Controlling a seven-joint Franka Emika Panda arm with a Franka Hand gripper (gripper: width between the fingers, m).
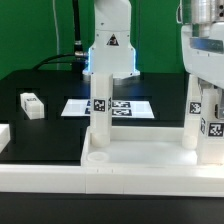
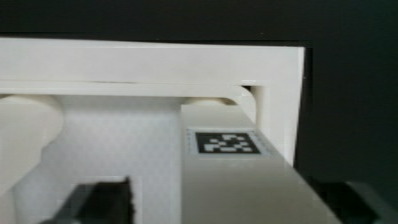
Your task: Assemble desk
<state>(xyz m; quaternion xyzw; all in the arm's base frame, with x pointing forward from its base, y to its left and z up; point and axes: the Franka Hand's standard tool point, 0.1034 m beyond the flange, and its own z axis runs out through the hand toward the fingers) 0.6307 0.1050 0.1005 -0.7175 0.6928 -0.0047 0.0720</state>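
Note:
The white tabletop [image 1: 120,170] lies at the front with its raised rim up. One white leg [image 1: 100,112] stands upright in its far corner at the exterior view's left. At the exterior view's right my gripper [image 1: 205,72] hangs over another upright leg [image 1: 213,125]. In the wrist view this tagged leg [image 2: 228,143] rises from a tabletop corner [image 2: 267,95] between my fingers [image 2: 103,203]. The gripper [image 2: 222,200] is open, and a gap shows between the leg and that finger. A loose leg [image 1: 32,104] lies on the black table at the exterior view's left.
The marker board [image 1: 120,107] lies flat on the black table behind the tabletop. The robot's base [image 1: 110,45] stands at the back middle, with cables beside it. A white block [image 1: 4,135] sits at the exterior view's left edge.

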